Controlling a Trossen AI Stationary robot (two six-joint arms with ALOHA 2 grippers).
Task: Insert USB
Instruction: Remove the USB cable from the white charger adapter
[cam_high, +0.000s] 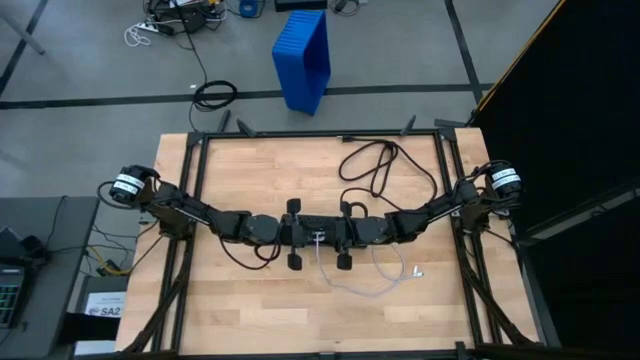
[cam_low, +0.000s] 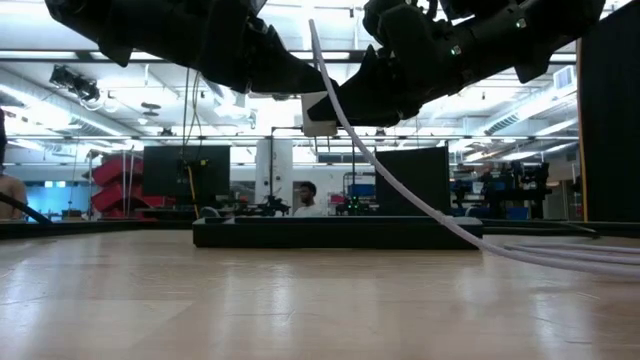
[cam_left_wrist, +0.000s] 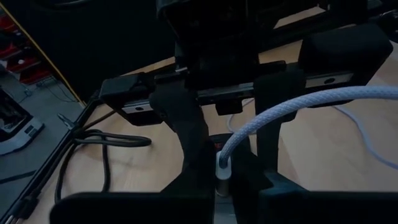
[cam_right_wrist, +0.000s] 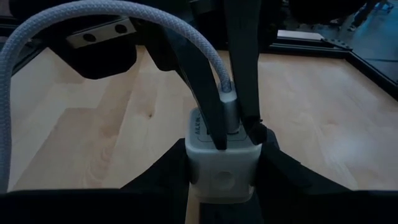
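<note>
The USB cable (cam_high: 372, 285) is thin, white and braided. It loops over the wood, and its free plug end (cam_high: 416, 270) lies on the table. Its other plug (cam_right_wrist: 229, 107) stands in the top of a small white charger block (cam_right_wrist: 221, 158), which shows in the low view (cam_low: 320, 110) lifted above the table. Both grippers meet there at mid-table. The left gripper (cam_high: 311, 236) is shut on the plug. The right gripper (cam_high: 329, 236) is shut on the block. From the plug the cable (cam_low: 400, 190) arches up, then slants down onto the table. My left gripper pinches the USB plug's short body (cam_right_wrist: 230, 115) between its two fingers (cam_right_wrist: 208, 106), just above the charger block. The fingers slant down from the table's left, and their tips reach the block's top face. The plug stands upright with its lower end in the block. My right gripper pinches the white charger block by its two opposite sides (cam_right_wrist: 194, 165), coming at a slant from the table's right. Its fingers (cam_right_wrist: 283, 177) cross the block's middle. The block is lifted clear of the table, upright, with its port face up.
A long black power strip (cam_low: 330, 232) lies on the table below the grippers, also seen from above (cam_high: 322, 217). Its thick black cord (cam_high: 375, 165) loops toward the far edge. A blue bin (cam_high: 303, 58) stands on the floor beyond. Bare wood (cam_high: 240, 310) lies toward the near edge.
</note>
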